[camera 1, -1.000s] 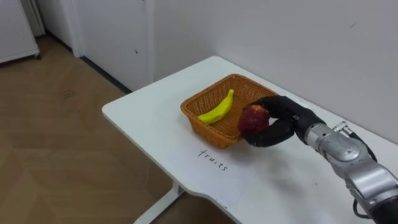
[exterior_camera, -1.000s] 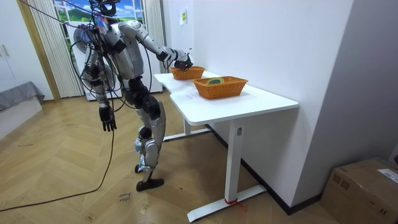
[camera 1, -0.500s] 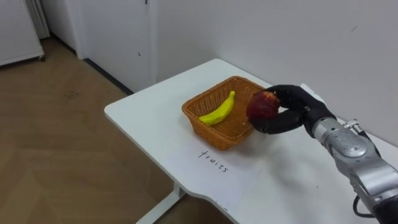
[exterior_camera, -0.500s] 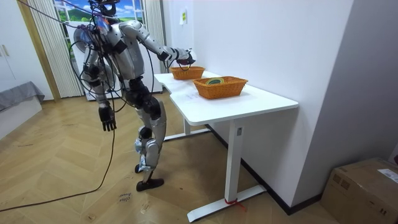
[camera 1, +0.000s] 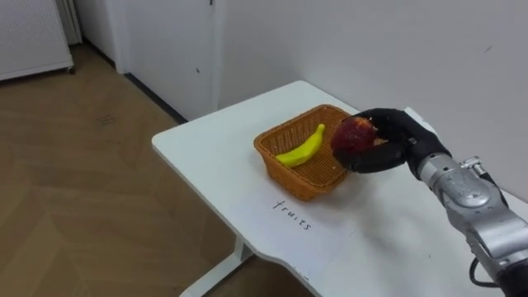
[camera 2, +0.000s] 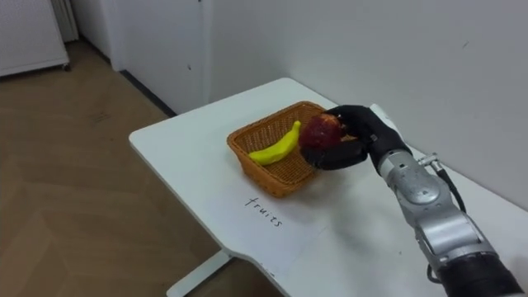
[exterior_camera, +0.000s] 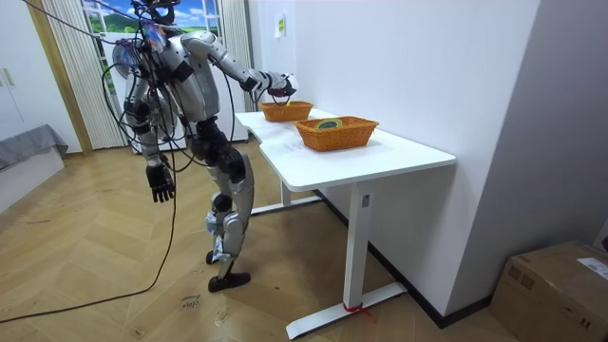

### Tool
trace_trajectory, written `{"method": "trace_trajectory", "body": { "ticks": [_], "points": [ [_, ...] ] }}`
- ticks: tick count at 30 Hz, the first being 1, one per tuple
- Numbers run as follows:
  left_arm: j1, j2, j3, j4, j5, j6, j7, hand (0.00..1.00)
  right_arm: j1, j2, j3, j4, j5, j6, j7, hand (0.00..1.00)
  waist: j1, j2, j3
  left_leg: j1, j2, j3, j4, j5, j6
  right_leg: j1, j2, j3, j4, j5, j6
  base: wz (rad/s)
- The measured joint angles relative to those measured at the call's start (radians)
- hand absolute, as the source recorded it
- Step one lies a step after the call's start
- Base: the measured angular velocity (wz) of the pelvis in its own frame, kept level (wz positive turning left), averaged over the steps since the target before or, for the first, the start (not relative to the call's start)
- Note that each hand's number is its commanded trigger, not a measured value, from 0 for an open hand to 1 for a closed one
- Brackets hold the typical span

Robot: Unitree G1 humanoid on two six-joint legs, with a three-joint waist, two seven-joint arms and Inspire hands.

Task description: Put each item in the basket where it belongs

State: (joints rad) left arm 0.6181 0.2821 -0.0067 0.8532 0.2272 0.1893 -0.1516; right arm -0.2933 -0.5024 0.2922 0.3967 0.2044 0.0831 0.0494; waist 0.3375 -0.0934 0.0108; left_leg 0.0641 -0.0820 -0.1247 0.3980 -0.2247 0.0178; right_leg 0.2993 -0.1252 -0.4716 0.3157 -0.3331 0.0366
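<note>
A white rectangular table stands against a white wall, with herringbone wooden floor to its left and near side. In the room view the robot stands at the table's far end, and a window with pale curtains is behind it. A brown cardboard box sits on the floor at the room view's right. Two woven orange-brown wicker baskets are on the table. The farther basket in the room view holds a curved yellow banana lying on its bottom, and a paper label with handwriting lies on the table just in front of it. The second wicker basket holds something green and yellow that I cannot make out. The black right robot hand is curled round a round red apple with a darker, mottled skin. It holds the apple in the air over the right rim of the banana's basket, clear of the wicker. The left robot hand hangs at the robot's side with its fingers loose. A second ago the apple was lower, against the outside of the basket's near right corner. It has since been lifted and carried over the rim, while the banana has stayed put. The head camera has also turned a little.
</note>
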Motion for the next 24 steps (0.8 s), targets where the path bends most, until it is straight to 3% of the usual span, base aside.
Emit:
{"method": "trace_trajectory", "body": {
  "ticks": [4,8,13,16,18,21,24],
  "points": [
    [0.0,0.007,0.0,0.001,0.0,-0.003,0.017,0.0,-0.001,0.003,0.001,0.045,0.031,-0.005,-0.006,1.0,0.019,0.0,0.0056,-0.005,0.002,0.0,0.013,-0.008,-0.001,-0.009,-0.005,0.003,0.01,-0.005,-0.001,-0.01],
    [-0.002,0.035,-0.013,0.002,0.0,-0.007,0.019,0.0,-0.034,0.012,0.048,0.12,0.031,-0.005,-0.019,1.0,0.037,-0.02,0.0152,-0.056,0.005,0.0,0.04,-0.013,-0.003,-0.051,-0.006,-0.006,0.035,-0.013,-0.004,0.05],
    [-0.042,0.056,-0.024,0.002,-0.029,-0.015,0.021,0.0,-0.115,0.026,0.051,0.227,0.087,-0.018,-0.053,1.0,0.058,-0.029,0.0143,-0.139,0.003,-0.016,0.084,-0.018,0.0,-0.121,-0.001,-0.019,0.065,-0.014,-0.006,0.12],
    [-0.077,0.095,-0.03,0.001,-0.029,-0.022,0.015,0.0,-0.168,0.03,0.069,0.252,0.101,-0.018,-0.065,1.0,0.071,-0.041,0.0127,-0.197,0.008,-0.018,0.101,-0.016,0.0,-0.173,0.005,-0.023,0.073,-0.012,-0.009,0.07],
    [-0.127,0.137,-0.036,0.001,-0.039,-0.033,0.019,0.0,-0.243,0.03,0.108,0.307,0.103,-0.019,-0.09,1.0,0.09,-0.058,0.0164,-0.252,0.018,-0.013,0.104,-0.009,-0.004,-0.232,0.012,-0.018,0.08,-0.006,-0.019,-0.05],
    [-0.169,0.171,-0.046,-0.012,-0.082,-0.048,0.024,0.0,-0.317,0.033,0.129,0.357,0.108,-0.022,-0.119,1.0,0.092,-0.062,0.0181,-0.309,0.022,-0.027,0.108,0.002,-0.006,-0.278,0.027,-0.025,0.061,0.013,-0.025,0.05],
    [-0.2,0.18,-0.054,-0.031,-0.102,-0.056,0.026,0.0,-0.371,0.033,0.13,0.415,0.143,-0.03,-0.15,1.0,0.092,-0.067,0.0193,-0.354,0.022,-0.033,0.102,0.013,-0.004,-0.317,0.033,-0.029,0.044,0.026,-0.025,0.04]
  ]
}}
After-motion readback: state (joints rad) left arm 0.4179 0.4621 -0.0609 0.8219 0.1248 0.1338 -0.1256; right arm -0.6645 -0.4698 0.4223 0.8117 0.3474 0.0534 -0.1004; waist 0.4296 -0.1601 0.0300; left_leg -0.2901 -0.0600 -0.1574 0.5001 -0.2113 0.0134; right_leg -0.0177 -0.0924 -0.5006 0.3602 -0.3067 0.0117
